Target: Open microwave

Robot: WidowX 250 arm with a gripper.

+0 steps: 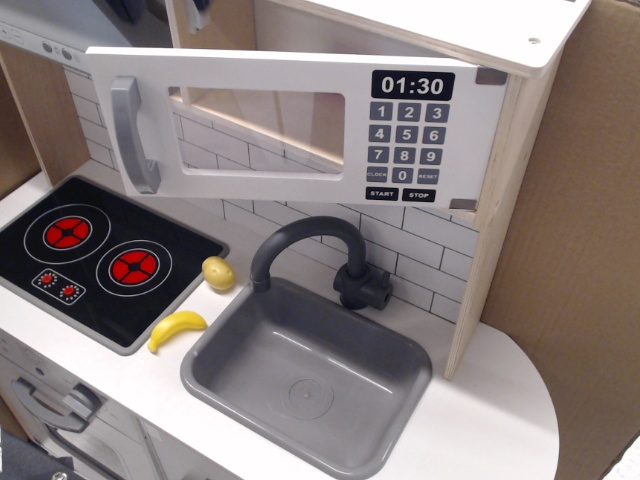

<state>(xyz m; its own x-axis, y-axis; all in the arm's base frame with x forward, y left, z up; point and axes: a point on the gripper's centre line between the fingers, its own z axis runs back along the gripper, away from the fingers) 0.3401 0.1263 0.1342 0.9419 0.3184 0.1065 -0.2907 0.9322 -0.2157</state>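
The microwave (520,130) is a pale wooden box at the top of the toy kitchen. Its white door (290,125) stands swung out from the box, hinged at the right. Through the gap and the clear window (262,120) I see the wooden inside. The grey bar handle (133,135) is on the door's left end. The black clock display and keypad (410,135) are on its right part. Nothing touches the door. My gripper's fingers are out of the frame; only a dark blurred sliver (128,8) shows at the top edge above the handle.
Below the door are a black hob panel with red rings (95,255), a yellow lemon (219,272), a yellow banana (176,329), a grey sink (305,375) and a dark curved tap (320,250). A brown cardboard wall (580,250) stands at the right.
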